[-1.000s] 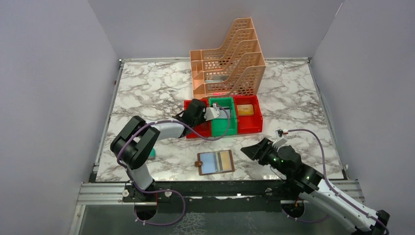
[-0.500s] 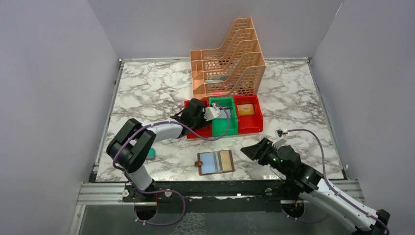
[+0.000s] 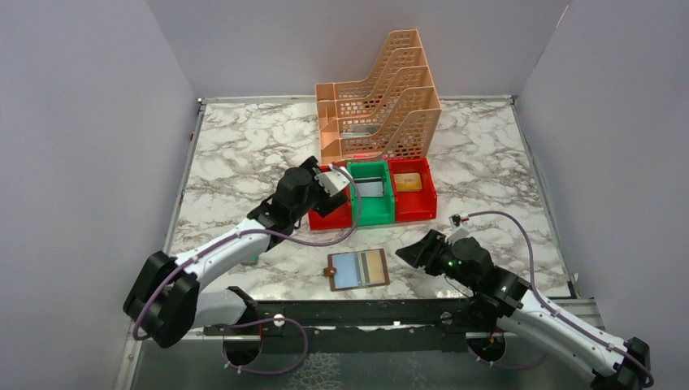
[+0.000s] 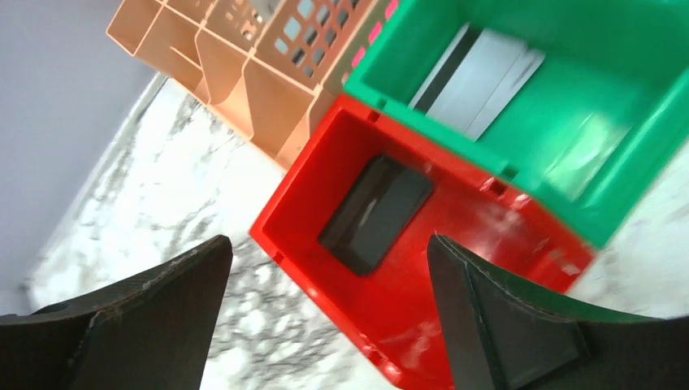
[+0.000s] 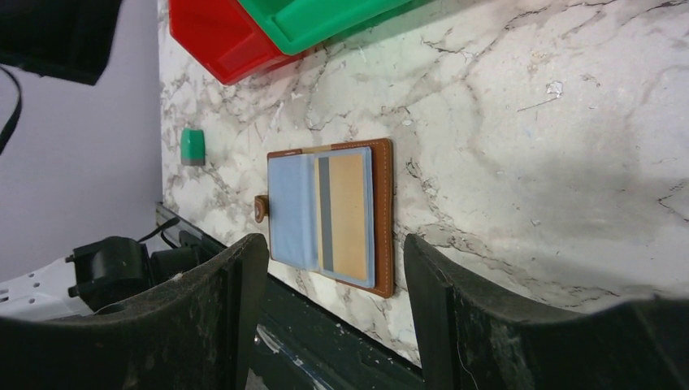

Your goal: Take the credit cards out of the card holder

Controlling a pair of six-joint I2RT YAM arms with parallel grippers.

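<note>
**Card holder and surroundings.** The card holder (image 5: 329, 215), a brown leather bifold with a snap tab, lies open and flat on the marble desk (image 3: 244, 154) near its front edge, inner face up. One half shows a grey-blue pocket. The other half holds a tan credit card (image 5: 345, 213) with a grey stripe, so by this view the task is not finished.

Beyond the holder stand three bins side by side.
- The green bin (image 3: 370, 210) contains a silvery card (image 4: 479, 77).
- The left red bin (image 4: 455, 309) contains a dark card (image 4: 375, 213).
- The right red bin (image 3: 416, 213) contains a tan card (image 3: 409, 182).

A peach tiered file rack (image 3: 378, 97) rises behind the bins. A small green block (image 5: 192, 146) sits on the desk, well apart from the holder.

**Grippers.** The right gripper (image 5: 333, 244) hovers just beside the holder, its jaws released and empty. The left gripper (image 4: 325, 244) hangs over the left red bin, its jaws spread wide and grasping nothing.

**Step in hand (judgement).** The step is drawing the tan card out of its pocket.
- The holder is light and would probably slide or fold if pulled, so one set of jaws should press down on the leather border or the grey-blue half.
- The other set should pinch only the card's exposed edge and draw it out low and parallel to the desk, along the line of the pocket mouth.
- Which edge of the pocket is open cannot be told from these views, so it should be confirmed before closing.
- A grip that also catches the pocket lining would lift the whole holder.
</note>
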